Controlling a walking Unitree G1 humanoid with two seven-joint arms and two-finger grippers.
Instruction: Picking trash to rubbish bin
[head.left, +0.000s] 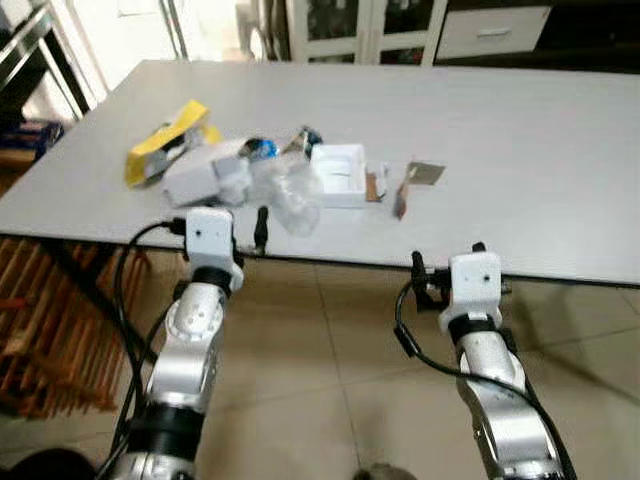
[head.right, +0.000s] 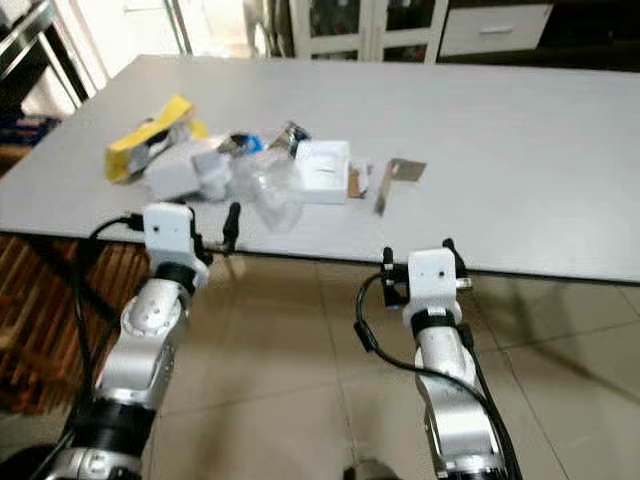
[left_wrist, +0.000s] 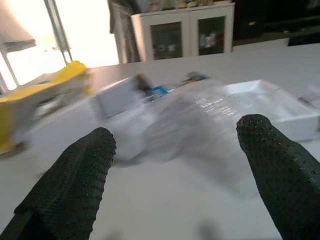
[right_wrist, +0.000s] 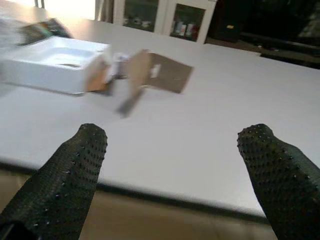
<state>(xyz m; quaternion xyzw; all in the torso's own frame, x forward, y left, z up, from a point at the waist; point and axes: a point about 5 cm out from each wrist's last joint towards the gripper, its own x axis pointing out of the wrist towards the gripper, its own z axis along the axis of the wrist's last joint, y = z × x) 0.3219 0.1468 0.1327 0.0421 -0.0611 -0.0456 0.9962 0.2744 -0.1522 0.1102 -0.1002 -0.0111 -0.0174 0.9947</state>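
A heap of trash lies on the near left part of the pale grey table (head.left: 520, 150): a yellow wrapper (head.left: 163, 142), a white box (head.left: 198, 176), crumpled clear plastic (head.left: 288, 198), an open white tray box (head.left: 338, 172) and a bent brown card piece (head.left: 412, 182). My left gripper (left_wrist: 177, 137) is open at the table's front edge, pointing at the clear plastic (left_wrist: 200, 120) with nothing between its fingers. My right gripper (right_wrist: 175, 137) is open too, just short of the edge, facing the card piece (right_wrist: 157, 72) and the white tray box (right_wrist: 57, 62).
White cabinets (head.left: 365, 25) and a drawer unit (head.left: 490, 30) stand behind the table. A wooden slatted rack (head.left: 45, 320) sits low on the left under the table edge. Tiled floor (head.left: 330, 350) lies between my arms. The table's right half is bare.
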